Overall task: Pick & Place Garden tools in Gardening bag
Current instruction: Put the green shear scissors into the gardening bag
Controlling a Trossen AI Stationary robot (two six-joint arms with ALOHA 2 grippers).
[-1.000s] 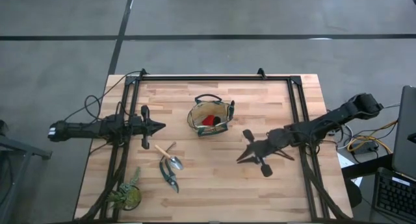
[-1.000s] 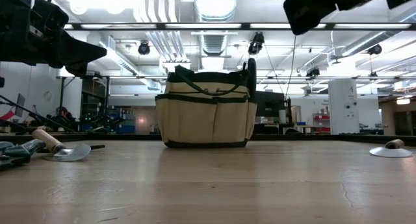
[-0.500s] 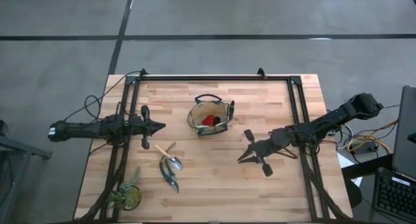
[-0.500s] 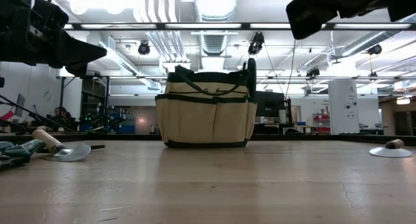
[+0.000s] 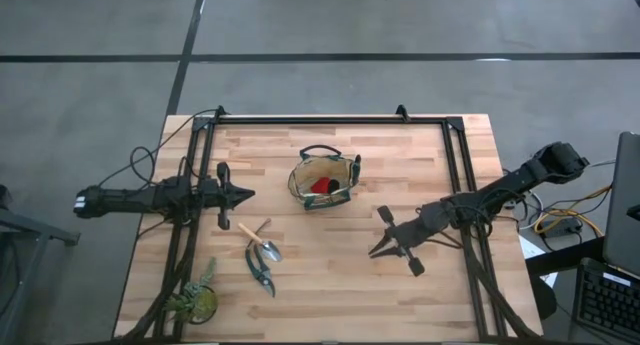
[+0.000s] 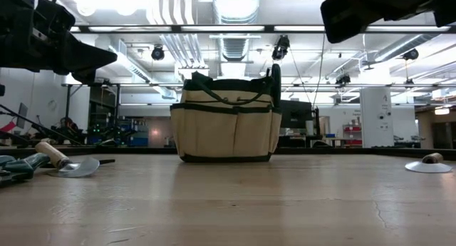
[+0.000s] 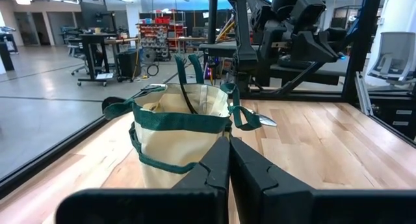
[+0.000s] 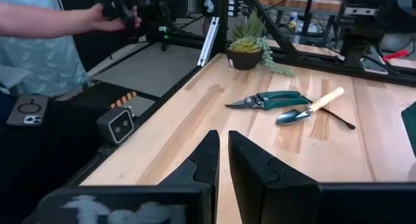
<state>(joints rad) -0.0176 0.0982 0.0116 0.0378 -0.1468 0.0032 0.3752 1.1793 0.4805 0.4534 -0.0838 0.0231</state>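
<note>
Risk, as I judge it from overhead: the silver trowel with pale wooden handle [image 5: 259, 240] and dark-handled pruning shears [image 5: 261, 272] lie touching at seven o'clock of the tan-olive fabric bag [image 5: 325, 181], so one grab could drag both. Low view: the bag stands upright on the bench [image 6: 235, 203]. Left wrist view: left gripper [image 7: 229, 160] fingers together. Right wrist view: right gripper [image 8: 223, 160] nearly closed, empty.

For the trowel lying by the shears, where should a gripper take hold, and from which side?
Grip the trowel by its pale wooden handle, coming straight down from above. It lies tilted, handle end up off the table, and the round handle suits closing fingers better than the thin blade. The handle end also lies farther from the shears, and the left gripper is nearest.
</note>
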